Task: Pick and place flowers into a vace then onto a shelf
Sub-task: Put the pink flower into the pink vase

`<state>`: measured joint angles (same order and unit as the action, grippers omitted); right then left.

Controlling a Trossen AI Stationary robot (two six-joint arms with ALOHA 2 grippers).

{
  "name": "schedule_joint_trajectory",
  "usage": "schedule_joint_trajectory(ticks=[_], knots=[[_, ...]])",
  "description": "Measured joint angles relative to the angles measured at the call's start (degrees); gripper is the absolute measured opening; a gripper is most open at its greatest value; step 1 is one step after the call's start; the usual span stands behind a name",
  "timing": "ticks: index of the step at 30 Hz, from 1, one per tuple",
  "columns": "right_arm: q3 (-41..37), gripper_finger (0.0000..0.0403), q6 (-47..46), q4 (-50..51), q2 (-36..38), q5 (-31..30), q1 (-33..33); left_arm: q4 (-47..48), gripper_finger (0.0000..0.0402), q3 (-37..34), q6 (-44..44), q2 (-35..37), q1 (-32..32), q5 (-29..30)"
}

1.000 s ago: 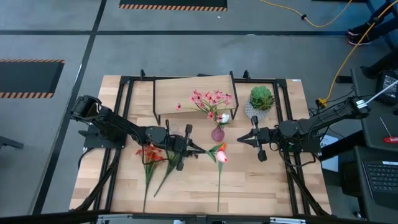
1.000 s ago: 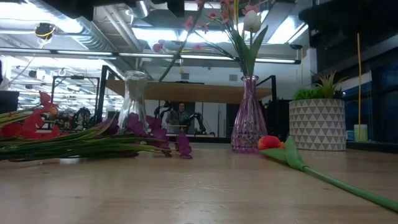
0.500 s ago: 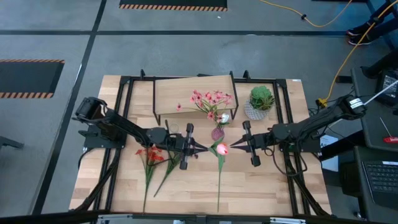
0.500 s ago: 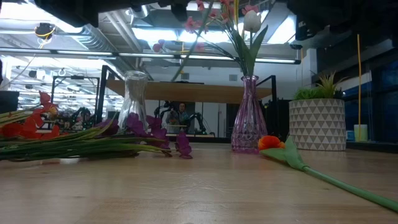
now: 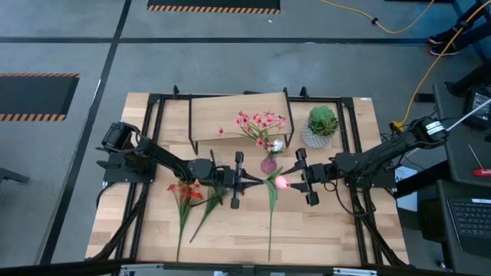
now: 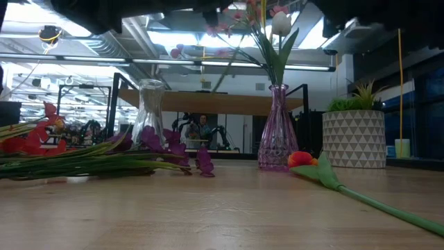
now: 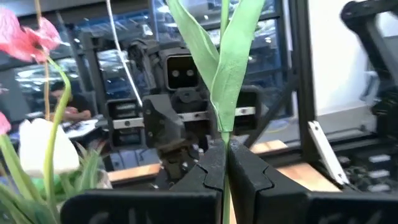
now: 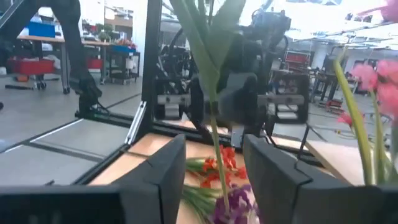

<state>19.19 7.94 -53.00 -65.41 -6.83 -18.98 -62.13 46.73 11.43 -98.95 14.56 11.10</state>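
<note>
My left gripper point(image 5: 259, 182) is over the table's middle, shut on the thin green stem point(image 7: 224, 93) of a pink-blossomed flower point(image 5: 281, 182) held in the air. My right gripper point(image 5: 291, 182) faces it from the right. It is open, with one finger on either side of that stem point(image 8: 214, 124), apart from it. An orange flower point(image 6: 302, 158) lies on the table by its whole stem point(image 5: 270, 222). Red and purple flowers point(image 5: 188, 195) lie at the left. A pink glass vase point(image 6: 277, 128) stands by the shelf point(image 5: 238, 115) with pink and white flowers in it. My left gripper pinches the flower's stem point(image 7: 224, 138) between its two fingertips, just below the long green leaves. The fingers come level from the table's left and lie across the stem. The flower stands roughly upright, clear of the table, with its blossom above the fingers.
A clear glass vase point(image 6: 149, 111) stands beside the red and purple flowers. A round green plant in a white patterned pot point(image 5: 322, 124) stands at the back right. A black metal frame point(image 5: 153, 107) runs around the tabletop. The table's near half holds only flower stems.
My right gripper has gone toward the table's left until its fingers reach the held flower, and it has opened. My left gripper has carried the flower a little toward the table's right. The flowers lying on the table have stayed in place.
</note>
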Motion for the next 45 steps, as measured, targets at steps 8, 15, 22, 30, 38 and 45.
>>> schedule_joint_trajectory(ticks=[8,15,22,30,38,45], knots=[[6.3,0.0176,1.7,2.4,-6.5,0.0,0.0,0.2,0.0003,3.2,0.9,-3.4,-1.0,1.2],[8.8,0.0177,3.2,2.1,-8.5,-1.2,0.0,0.0,0.0003,3.2,0.9,-3.4,-1.2,1.0],[11.5,0.0177,4.4,1.8,-10.4,-1.5,0.0,-0.3,0.0003,3.2,0.8,-3.4,-1.2,0.8],[13.9,0.0177,7.6,1.9,-13.6,-1.7,0.3,-0.2,0.0003,3.2,1.5,-3.4,-1.2,0.8],[13.9,0.0141,7.4,2.1,-13.5,-1.6,0.3,-0.2,0.0003,3.2,1.7,-3.4,-1.1,-2.0],[14.0,0.0051,7.4,1.6,-13.4,-1.6,0.3,-0.6,0.0003,3.2,1.8,-3.1,-0.3,-2.3]])
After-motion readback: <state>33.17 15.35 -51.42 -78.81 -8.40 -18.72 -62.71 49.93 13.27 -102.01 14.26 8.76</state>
